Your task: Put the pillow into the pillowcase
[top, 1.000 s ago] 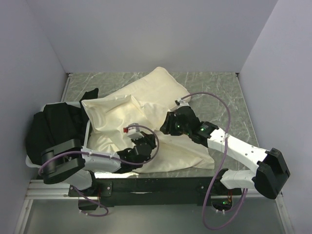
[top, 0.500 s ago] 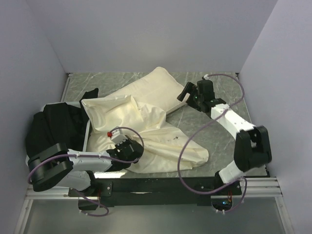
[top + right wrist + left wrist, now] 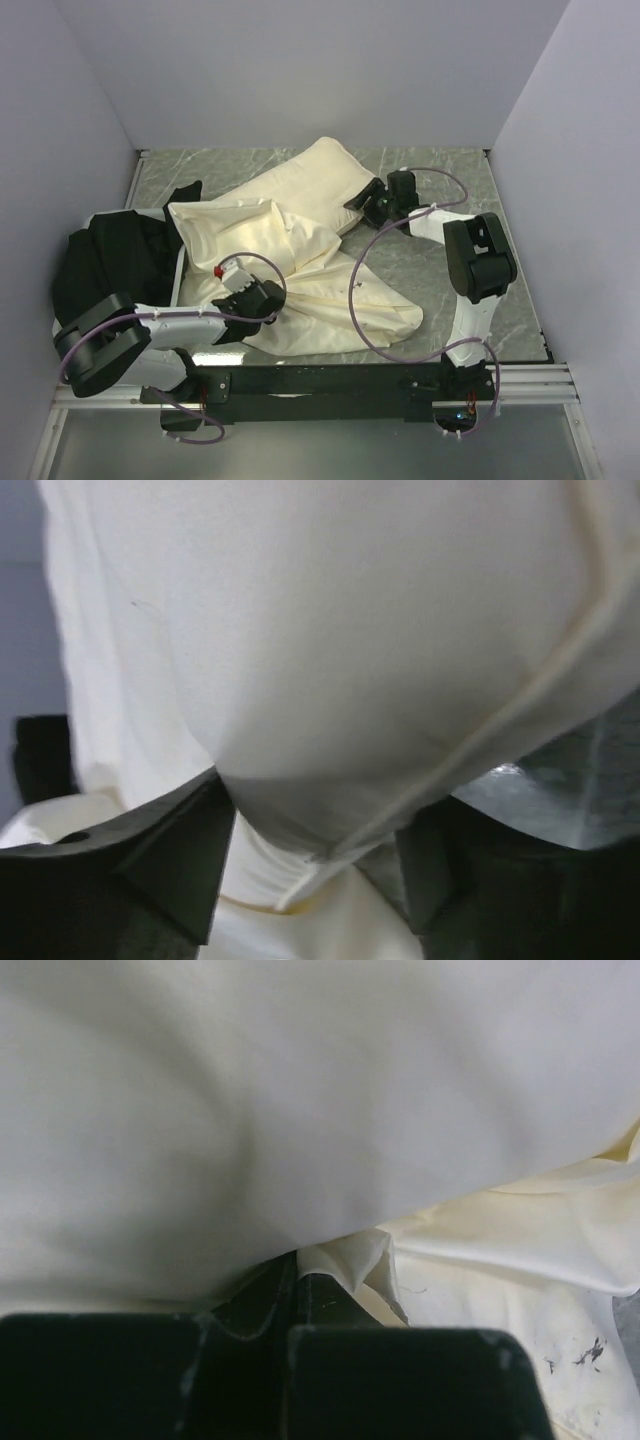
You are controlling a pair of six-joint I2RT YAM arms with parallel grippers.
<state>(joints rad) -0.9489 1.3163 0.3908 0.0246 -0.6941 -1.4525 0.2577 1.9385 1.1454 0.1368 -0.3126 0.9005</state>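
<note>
Two tools, top view: the left tool (image 3: 272, 300) lies low at the near left, half sunk in cream cloth. The right tool (image 3: 353, 203) points left from the far right.
Pillow, top view: the pillow (image 3: 318, 180) lies plump at the far middle of the grey tabletop (image 3: 200, 165), slanting from far right to near left. Its right corner is at the right tool.
Pillowcase, top view: the pillowcase (image 3: 345, 300) sprawls wrinkled over the near middle.
Contents of pillowcase, top view: the pillow's near-left end runs under the pillowcase's folds. How far it is inside cannot be told; most of the pillow shows bare.
Black cloth, top view: a black cloth heap (image 3: 110, 260) sits at the left, with a white rim (image 3: 181, 272) along its right side, just beside the pillowcase.
Left tool, left wrist view: the left tool (image 3: 295, 1275) is closed, with a small fold of the pillowcase (image 3: 352, 1256) pinched at its tips. More cream cloth billows above.
Right tool, right wrist view: the right tool (image 3: 310, 850) is open, its fingers (image 3: 170, 870) wide on either side of the pillow's (image 3: 330, 680) seamed corner. A patch of tabletop (image 3: 545, 790) shows at the right.
</note>
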